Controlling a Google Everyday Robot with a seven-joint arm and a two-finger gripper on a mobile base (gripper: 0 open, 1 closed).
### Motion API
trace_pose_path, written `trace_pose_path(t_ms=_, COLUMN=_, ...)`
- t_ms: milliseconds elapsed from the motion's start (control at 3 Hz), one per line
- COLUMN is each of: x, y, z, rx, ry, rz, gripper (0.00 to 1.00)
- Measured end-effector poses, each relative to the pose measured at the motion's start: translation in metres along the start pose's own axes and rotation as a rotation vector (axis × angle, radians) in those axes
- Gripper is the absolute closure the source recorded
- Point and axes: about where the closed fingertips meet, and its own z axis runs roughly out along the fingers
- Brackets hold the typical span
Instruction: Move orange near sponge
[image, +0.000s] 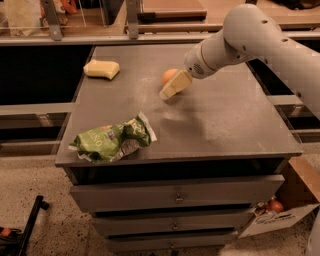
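Bare top (137, 87) btw tool (168, 92) & sponge (101, 69)

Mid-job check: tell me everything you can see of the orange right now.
The orange is a small round fruit with smooth, matte orange skin. It sits on the grey table toward the back, near the middle, well apart from the sponge at the back left. The gripper is low just in front of it, covering its lower right side; whether they touch cannot be told.

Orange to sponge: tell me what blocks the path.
Nothing visible does. The orange sits right beside the gripper, mid-table; the sponge lies at the back left, and the green snack bag lies near the front edge, off that line.
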Motion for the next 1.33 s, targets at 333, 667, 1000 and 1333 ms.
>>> trace_pose_path(t_ms=333, x=0.001, y=0.001, z=0.013, rx=-0.01, ry=-0.016, rz=0.019, gripper=0.18)
trace_pose_path(t_ms=667, x=0.002, y=0.002, z=0.021, rx=-0.02, ry=-0.026, rz=0.037, gripper=0.41)
trace_pose_path(t_ms=1000, x=0.002, y=0.003, z=0.024, rx=-0.026, ry=-0.033, rz=0.048, gripper=0.65)
trace_pose_path(t_ms=1333, x=0.002, y=0.004, z=0.027, rx=-0.031, ry=-0.032, rz=0.047, gripper=0.88)
